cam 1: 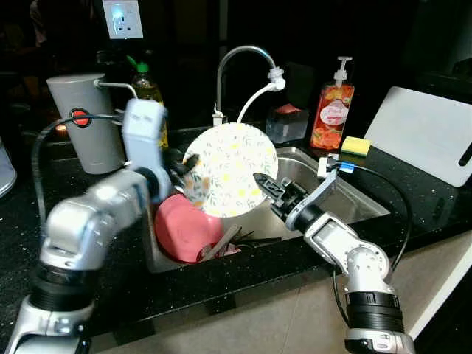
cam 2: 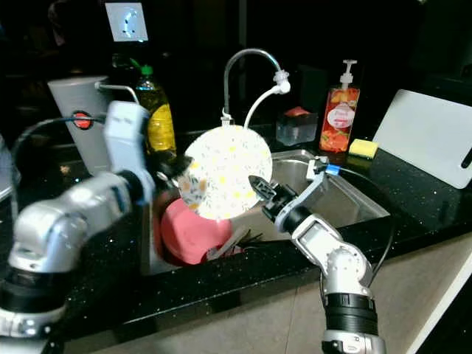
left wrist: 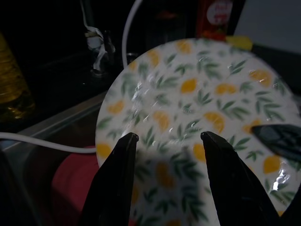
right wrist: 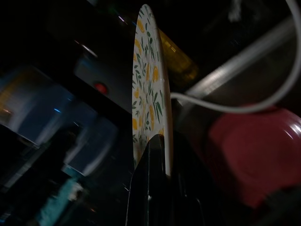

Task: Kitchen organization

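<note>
A round white plate (cam 1: 228,166) printed with yellow lemons and green leaves is held upright over the sink (cam 1: 354,195). My right gripper (cam 1: 264,184) is shut on its right edge; in the right wrist view the rim (right wrist: 148,94) runs between the black fingers (right wrist: 150,188). My left gripper (cam 1: 186,171) sits at the plate's left edge, and in the left wrist view its fingers (left wrist: 117,179) stand apart with the plate face (left wrist: 197,108) just beyond them. A pink bowl (cam 1: 184,228) lies in the sink's left part below the plate.
A curved faucet (cam 1: 240,59) with a white hose rises behind the sink. An orange soap bottle (cam 1: 332,114), a yellow sponge (cam 1: 356,145) and a white cutting board (cam 1: 428,133) are at right. A grey canister (cam 1: 88,122) and an oil bottle (cam 1: 147,92) stand at left. Utensils (cam 1: 236,240) lie in the sink.
</note>
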